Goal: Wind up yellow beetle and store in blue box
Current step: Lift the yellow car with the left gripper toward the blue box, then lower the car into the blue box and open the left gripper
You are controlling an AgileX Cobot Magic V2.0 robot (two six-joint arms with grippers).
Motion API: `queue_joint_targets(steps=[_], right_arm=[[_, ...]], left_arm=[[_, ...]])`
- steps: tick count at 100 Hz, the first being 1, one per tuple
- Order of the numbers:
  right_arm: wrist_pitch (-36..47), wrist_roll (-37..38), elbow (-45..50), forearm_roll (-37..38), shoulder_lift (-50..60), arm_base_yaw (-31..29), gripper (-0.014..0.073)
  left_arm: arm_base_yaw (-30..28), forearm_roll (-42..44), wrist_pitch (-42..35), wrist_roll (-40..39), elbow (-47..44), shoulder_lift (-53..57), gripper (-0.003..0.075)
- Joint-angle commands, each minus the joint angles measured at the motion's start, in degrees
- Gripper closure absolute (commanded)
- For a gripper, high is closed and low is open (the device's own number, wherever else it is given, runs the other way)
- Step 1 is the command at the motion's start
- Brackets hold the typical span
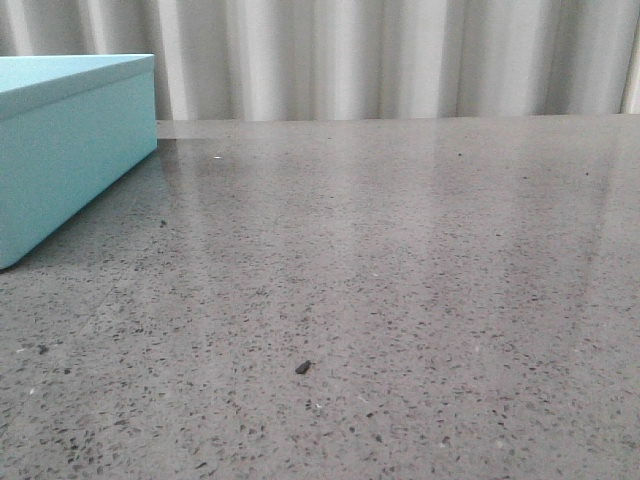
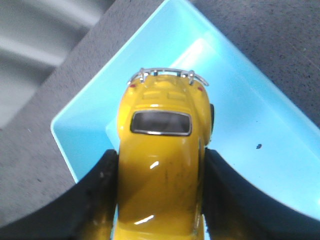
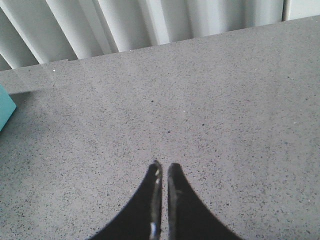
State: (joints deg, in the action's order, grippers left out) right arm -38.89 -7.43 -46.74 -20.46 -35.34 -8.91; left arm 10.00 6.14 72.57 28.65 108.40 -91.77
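In the left wrist view my left gripper (image 2: 159, 165) is shut on the yellow beetle (image 2: 162, 155), its black fingers (image 2: 102, 195) pressed on both sides of the car. The car hangs over the blue box (image 2: 250, 125), its silver bumper pointing away from the fingers. The blue box also shows at the far left in the front view (image 1: 60, 150) and as a corner in the right wrist view (image 3: 5, 111). My right gripper (image 3: 164, 170) is shut and empty above bare table. Neither gripper shows in the front view.
The grey speckled table (image 1: 400, 300) runs back to a pale pleated curtain (image 1: 400, 55). A small dark speck (image 1: 303, 367) lies on the table near the front. A dark speck (image 2: 258, 146) lies on the blue surface under the car.
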Motion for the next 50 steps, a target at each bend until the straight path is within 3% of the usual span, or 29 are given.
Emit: queue_joint_targets(steps=[1,20,50], right_arm=[[4.4,-0.4,-1.4,-0.9,-0.1,0.2,0.0655],[4.4,-0.4,-1.4,-0.9,-0.1,0.2,0.0655],[4.4,-0.4,-1.4,-1.0,-0.1,0.2,0.0655]], left_arm=[[-4.2,-6.1,0.0,-1.1,0.2,2.4,0.0735],[-9.7,-14.9,-0.1,-1.1,-5.9,1.5,0.0735],[-10.2,-18.7,-2.1,-1.1,-12.3,-3.2,0.0724]])
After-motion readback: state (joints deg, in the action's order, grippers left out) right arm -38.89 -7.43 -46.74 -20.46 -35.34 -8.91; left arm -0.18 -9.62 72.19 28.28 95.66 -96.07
